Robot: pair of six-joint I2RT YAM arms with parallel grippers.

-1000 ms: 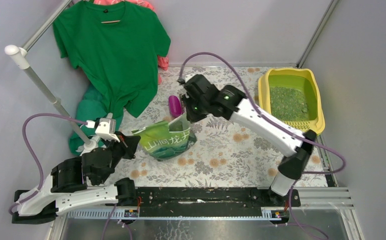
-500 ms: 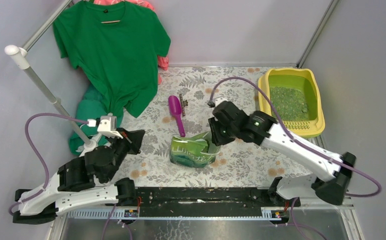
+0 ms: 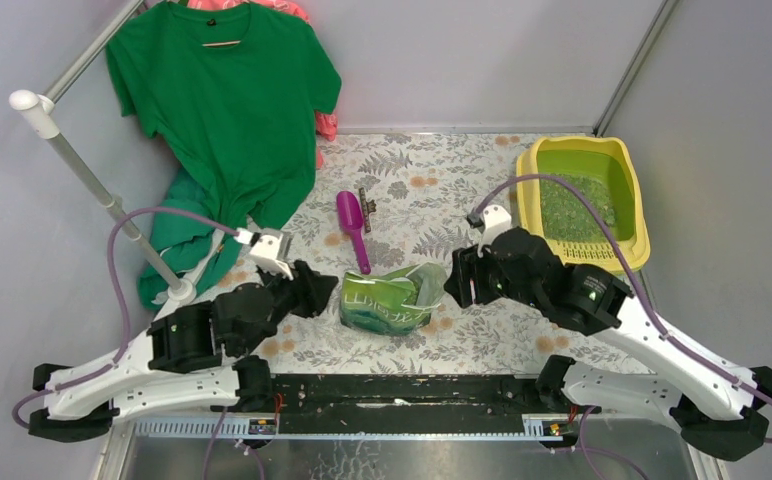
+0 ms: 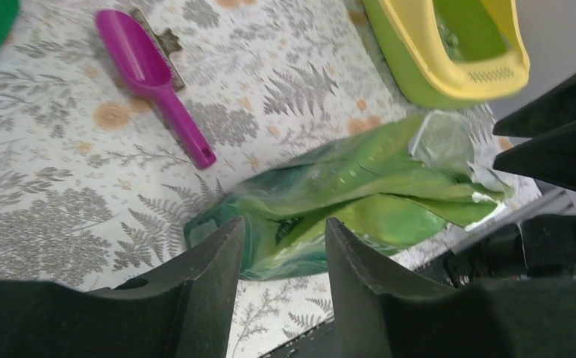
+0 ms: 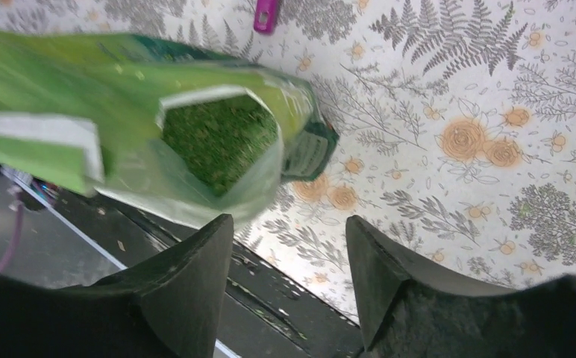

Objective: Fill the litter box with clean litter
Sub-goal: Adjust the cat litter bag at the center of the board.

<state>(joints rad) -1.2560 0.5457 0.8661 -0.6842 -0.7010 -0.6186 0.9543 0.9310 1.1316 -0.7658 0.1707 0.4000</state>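
The yellow litter box (image 3: 642, 215) stands at the far right with clean litter (image 3: 574, 205) spread inside; the left wrist view catches its rim (image 4: 486, 74). A glossy green bag (image 3: 387, 300) lies on its side near the front edge. Its torn mouth faces right and shows more litter (image 5: 218, 138). My left gripper (image 3: 327, 295) is open just left of the bag, whose bottom end (image 4: 270, 239) lies just beyond the fingertips. My right gripper (image 3: 454, 285) is open just right of the bag's mouth, holding nothing.
A purple scoop (image 3: 352, 225) lies on the floral cloth behind the bag, next to a small dark clip (image 3: 367, 203). A green T-shirt (image 3: 227, 100) hangs on a white rack pole (image 3: 92, 180) at the left. A black rail (image 3: 412, 390) runs along the near edge.
The bag was held up by both grippers, then came toward the near edge and lies on the table. Both grippers have opened. The left arm swung right to the bag; the right drew back.
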